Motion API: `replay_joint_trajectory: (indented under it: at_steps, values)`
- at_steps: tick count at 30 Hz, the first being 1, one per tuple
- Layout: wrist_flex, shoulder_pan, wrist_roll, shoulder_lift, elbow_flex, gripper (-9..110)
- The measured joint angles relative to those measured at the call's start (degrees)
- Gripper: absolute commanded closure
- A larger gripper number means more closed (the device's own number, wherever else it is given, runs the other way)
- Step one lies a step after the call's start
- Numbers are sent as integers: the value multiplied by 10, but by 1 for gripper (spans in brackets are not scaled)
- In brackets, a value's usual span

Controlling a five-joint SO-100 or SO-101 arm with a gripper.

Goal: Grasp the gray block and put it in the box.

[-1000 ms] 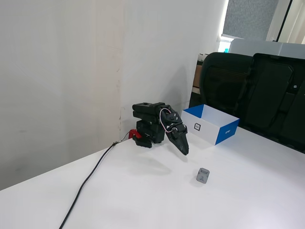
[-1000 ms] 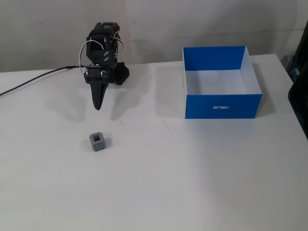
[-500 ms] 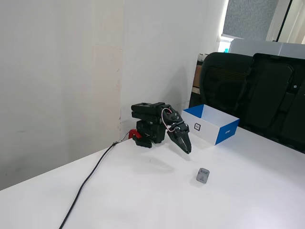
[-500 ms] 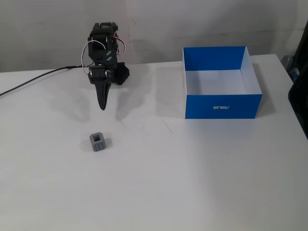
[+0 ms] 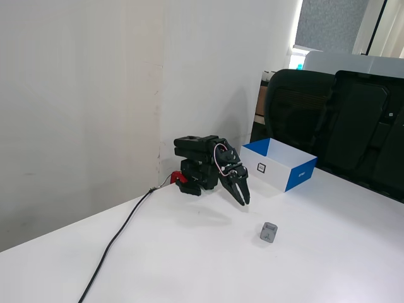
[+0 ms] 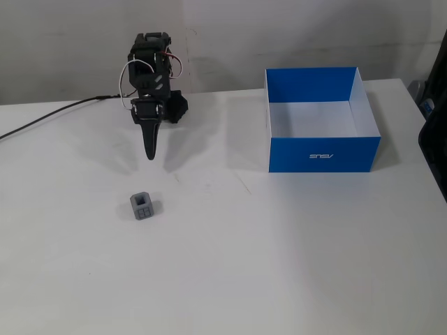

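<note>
The small gray block (image 5: pixel 269 233) (image 6: pixel 142 206) sits on the white table, with a dark notch on its face. The box (image 5: pixel 279 165) (image 6: pixel 323 153) is blue and white, open-topped and empty. In a fixed view it stands to the right of the arm. My black gripper (image 5: pixel 243 199) (image 6: pixel 149 153) hangs folded near the arm's base, pointing down, with its jaws together and holding nothing. The block lies a short way in front of the fingertips, apart from them.
A black cable (image 5: pixel 117 243) (image 6: pixel 49 118) runs from the arm's base across the table. Black office chairs (image 5: pixel 334 120) stand behind the table's far edge. A white wall (image 5: pixel 95 95) is right behind the arm.
</note>
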Motion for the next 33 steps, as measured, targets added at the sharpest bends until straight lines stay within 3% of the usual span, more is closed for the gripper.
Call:
replay_joint_trajectory:
  at_steps: [6,17,33]
  values:
    - [-16,-8,-8,-115,-31,98]
    - [-47,-40,-12,-388,-230,97]
    - [-2,-76,-189,-709,-489,97]
